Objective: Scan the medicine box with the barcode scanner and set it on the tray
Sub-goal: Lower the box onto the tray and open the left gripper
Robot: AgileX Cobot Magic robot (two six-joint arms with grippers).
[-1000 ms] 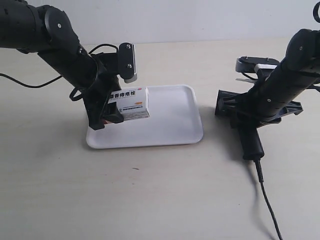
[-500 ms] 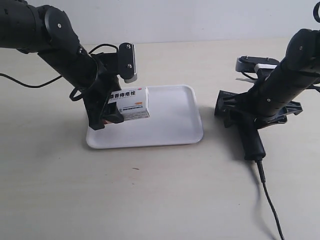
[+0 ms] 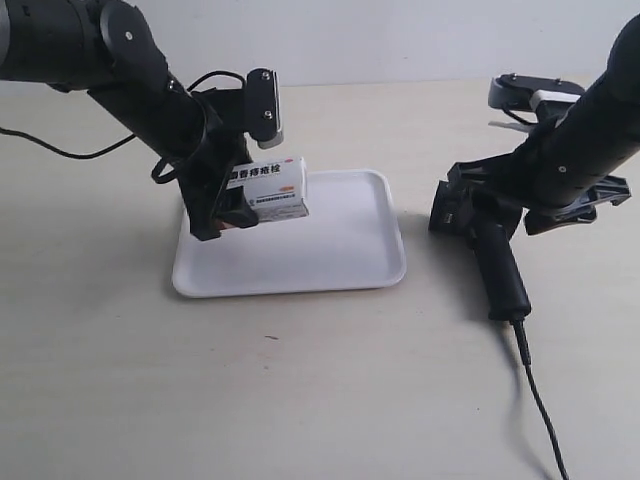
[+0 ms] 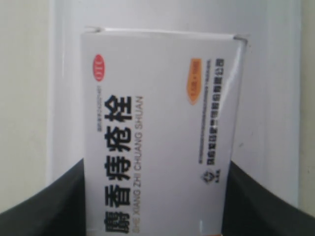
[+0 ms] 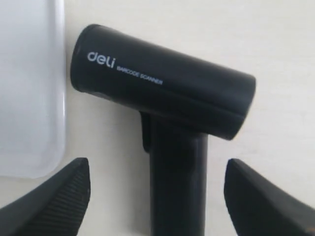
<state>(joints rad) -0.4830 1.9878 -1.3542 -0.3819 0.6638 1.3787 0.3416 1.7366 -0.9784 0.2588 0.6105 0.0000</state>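
Left gripper [image 4: 157, 206] is clamped on the small white rectangular medicine carton with black Chinese text [image 3: 268, 188]. Left wrist view: dark fingers [image 4: 54, 201] press both long sides of the carton [image 4: 157, 132]. The carton's long axis runs straight out from between the fingers; its free end points away from the wrist. In the exterior view this is the arm at the view's left. There the carton is held above the left part of the flat white rectangular plastic tray with rounded corners and a low rim [image 3: 350, 265], clear of the tray floor as far as the view shows. Its long axis is near level, tilted slightly, free end pointing toward the tray's middle and the printed face toward the camera.

Black pistol-shaped barcode scanner with a boxy head [image 3: 490, 250] lies flat on the pale tabletop [image 3: 300, 400], just beside the tray's right edge, not touching it. Head is at the tray side; the long handle points toward the view's bottom, and the thin black cable [image 3: 540, 410] trails on from the handle end.

Right gripper [image 5: 157, 196] is spread wide above the scanner [image 5: 162, 93]. Both fingertips [image 5: 59, 196] stand well apart on either side of the handle, touching nothing. Right wrist view also shows the tray's rim [image 5: 56, 98] near the head's front end, with a gap of table between.
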